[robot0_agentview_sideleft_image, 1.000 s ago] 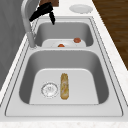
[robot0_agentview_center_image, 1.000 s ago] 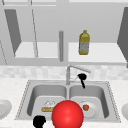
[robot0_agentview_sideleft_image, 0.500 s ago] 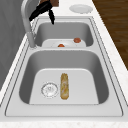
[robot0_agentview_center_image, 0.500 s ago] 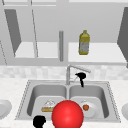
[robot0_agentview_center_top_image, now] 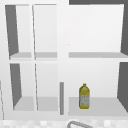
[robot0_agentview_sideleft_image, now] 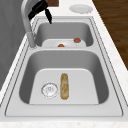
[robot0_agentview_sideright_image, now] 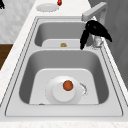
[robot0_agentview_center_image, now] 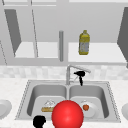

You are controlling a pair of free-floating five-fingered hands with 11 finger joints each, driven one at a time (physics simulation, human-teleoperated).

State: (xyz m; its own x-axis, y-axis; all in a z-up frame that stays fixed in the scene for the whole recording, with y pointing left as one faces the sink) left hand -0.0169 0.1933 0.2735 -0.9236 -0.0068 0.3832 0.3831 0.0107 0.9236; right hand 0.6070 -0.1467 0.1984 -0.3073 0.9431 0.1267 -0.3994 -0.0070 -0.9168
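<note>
Front view: only the right hand has shifted, slightly up and to the left, since the frames a second and half a second ago. The right hand hangs just right of centre below the faucet's spout, its palm clear of the spout end and one finger pointing straight down over the right basin; whether the rest of its fingers are curled cannot be told. The left hand sits idle at the lower left of the frame, just left of a large red ball at bottom centre (its finger pose cannot be told). A bread roll lies in the left basin; a small orange-red fruit rests on a white plate in the right basin. An oil bottle stands on the cabinet shelf above, right of centre.

Left side view: the hand is in the upper left of the frame, just beyond the faucet's arch, one finger angled down. The bread roll lies beside the drain in the near basin, lower centre.

Right side view: the hand shows in the upper right, under the spout, one finger drooping toward the divider between the basins. The fruit sits on the plate at lower centre.

Upper view: the oil bottle stands at lower right of centre on the shelf.
</note>
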